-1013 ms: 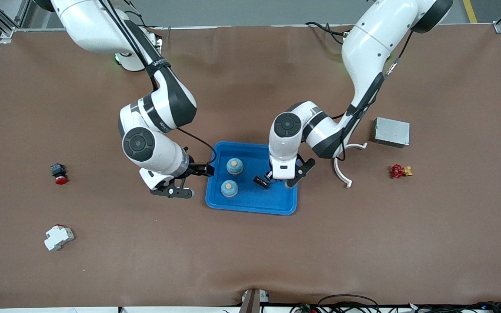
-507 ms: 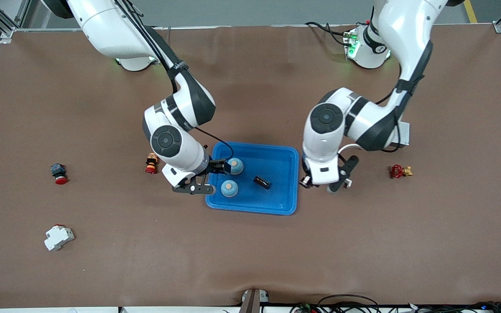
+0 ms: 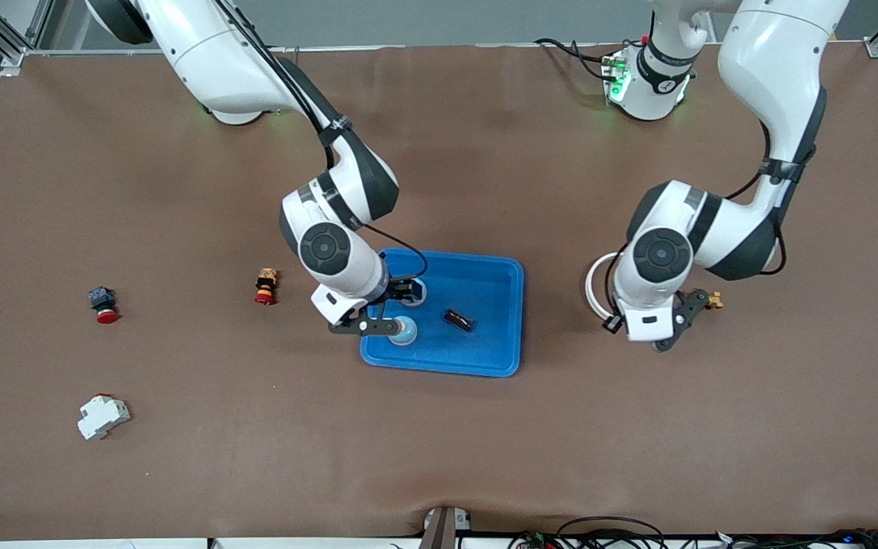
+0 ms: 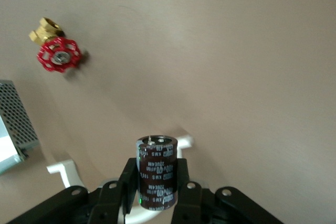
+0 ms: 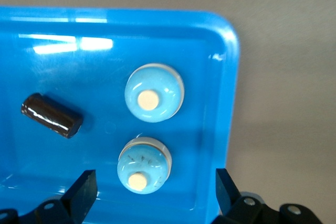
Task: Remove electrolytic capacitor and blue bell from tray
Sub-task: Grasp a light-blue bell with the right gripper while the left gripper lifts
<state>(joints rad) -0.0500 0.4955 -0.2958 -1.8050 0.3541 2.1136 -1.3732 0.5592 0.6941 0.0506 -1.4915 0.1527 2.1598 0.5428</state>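
- two jobs run side by side here: my left tool (image 4: 155, 203) is clamped on an electrolytic capacitor (image 4: 156, 171), a dark brown can held upright between the fingers, and it hangs over bare tabletop (image 3: 485, 457) off the tray (image 3: 504, 320), toward the left arm's end.
- under that capacitor lie a white curved plastic piece (image 4: 65, 169), a red-handled valve (image 4: 59, 56) and a grey perforated metal box (image 4: 16, 124).
- i judge the carry-out step is nearly done; the next move for this tool calls for lowering onto a free patch beside the white piece, then letting go.
- my right tool (image 5: 152, 195) stands with its fingers wide apart over the tray's corner nearest the right arm, straddling one blue bell (image 5: 144, 163); a second blue bell (image 5: 154, 93) sits just beside it.
- a second dark capacitor (image 5: 51, 115) lies on its side in the tray.
- next here, i judge: descend squarely, then close on the bell's rounded sides without slipping.
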